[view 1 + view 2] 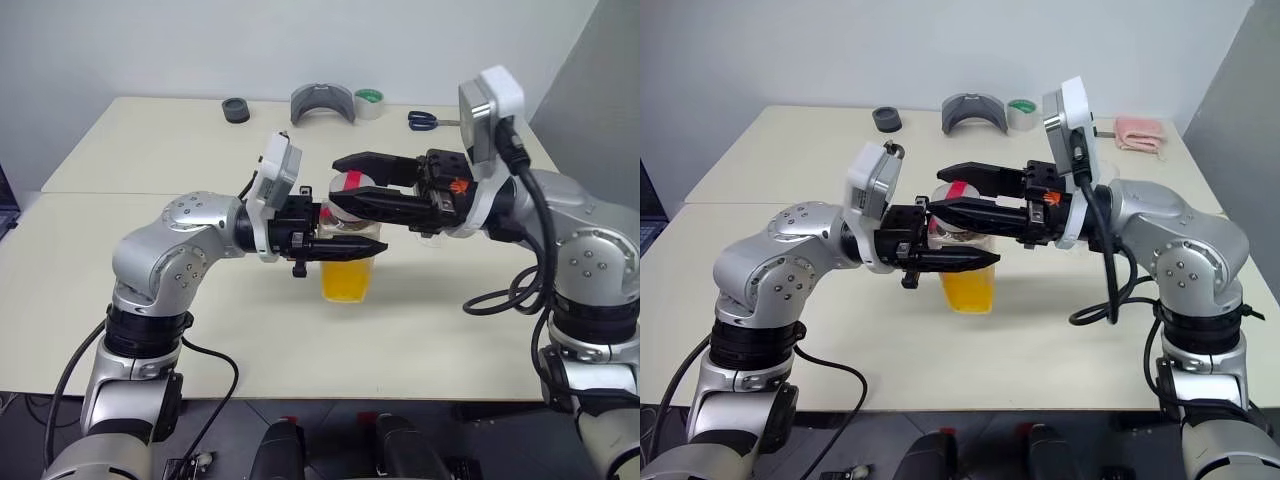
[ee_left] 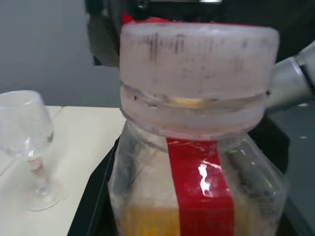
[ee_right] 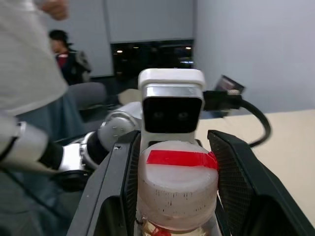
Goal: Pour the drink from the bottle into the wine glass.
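Bottle [image 1: 349,270] roughly half-full of drink [image 1: 348,280]

Bottle [image 1: 349,262] upright, capped, orange drink [image 1: 348,281] low inside; wine glass [image 2: 30,142] upright, empty.

Lab or office: bare table [image 1: 150,150], tape roll [image 1: 369,103], scissors [image 1: 422,120].

Even, soft indoor light — faint shadows, close-up bottle cap [image 2: 199,73] slightly blurred
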`<act>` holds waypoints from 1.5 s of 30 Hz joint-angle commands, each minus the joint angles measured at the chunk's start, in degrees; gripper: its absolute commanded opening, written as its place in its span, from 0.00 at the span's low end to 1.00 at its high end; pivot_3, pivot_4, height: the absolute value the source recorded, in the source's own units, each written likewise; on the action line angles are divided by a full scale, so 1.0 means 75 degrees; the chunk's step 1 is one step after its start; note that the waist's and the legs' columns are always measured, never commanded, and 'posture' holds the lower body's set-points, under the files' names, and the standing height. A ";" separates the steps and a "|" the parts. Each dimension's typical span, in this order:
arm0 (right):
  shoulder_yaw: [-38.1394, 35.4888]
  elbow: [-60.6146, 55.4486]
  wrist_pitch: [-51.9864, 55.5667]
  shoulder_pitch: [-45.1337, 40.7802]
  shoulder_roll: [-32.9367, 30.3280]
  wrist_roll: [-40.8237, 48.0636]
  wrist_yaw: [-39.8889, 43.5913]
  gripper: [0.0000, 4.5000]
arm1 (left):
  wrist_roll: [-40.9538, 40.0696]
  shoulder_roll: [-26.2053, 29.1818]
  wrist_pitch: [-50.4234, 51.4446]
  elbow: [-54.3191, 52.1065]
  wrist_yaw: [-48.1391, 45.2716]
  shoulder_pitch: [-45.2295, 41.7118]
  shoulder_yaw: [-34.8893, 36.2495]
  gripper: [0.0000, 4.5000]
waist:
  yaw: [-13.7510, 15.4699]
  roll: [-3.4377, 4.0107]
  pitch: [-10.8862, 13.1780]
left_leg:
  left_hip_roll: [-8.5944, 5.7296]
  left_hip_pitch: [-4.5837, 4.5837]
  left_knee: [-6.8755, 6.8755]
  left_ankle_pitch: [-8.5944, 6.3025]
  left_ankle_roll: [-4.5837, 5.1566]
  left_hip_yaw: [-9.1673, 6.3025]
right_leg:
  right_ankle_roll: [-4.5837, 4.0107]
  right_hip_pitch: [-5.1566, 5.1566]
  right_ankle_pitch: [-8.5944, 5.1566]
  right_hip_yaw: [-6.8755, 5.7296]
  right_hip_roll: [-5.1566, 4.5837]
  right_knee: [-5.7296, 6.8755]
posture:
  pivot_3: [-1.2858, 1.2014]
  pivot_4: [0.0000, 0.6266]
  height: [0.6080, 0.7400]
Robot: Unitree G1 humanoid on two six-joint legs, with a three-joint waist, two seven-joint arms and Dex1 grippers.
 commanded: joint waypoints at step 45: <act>-0.0103 -0.1800 0.0304 0.0657 0.0755 -0.0844 -0.4046 0.99 | 0.1333 -0.0569 -0.1873 0.1427 0.0356 -0.0313 0.0037 0.41 | 0.0018 -0.0001 0.0001 | -0.0001 -0.0003 0.0000 0.0001 -0.0001 0.0001 | -0.0002 -0.0005 -0.0001 0.0003 -0.0002 0.0007 | 0.52 0.24 1.00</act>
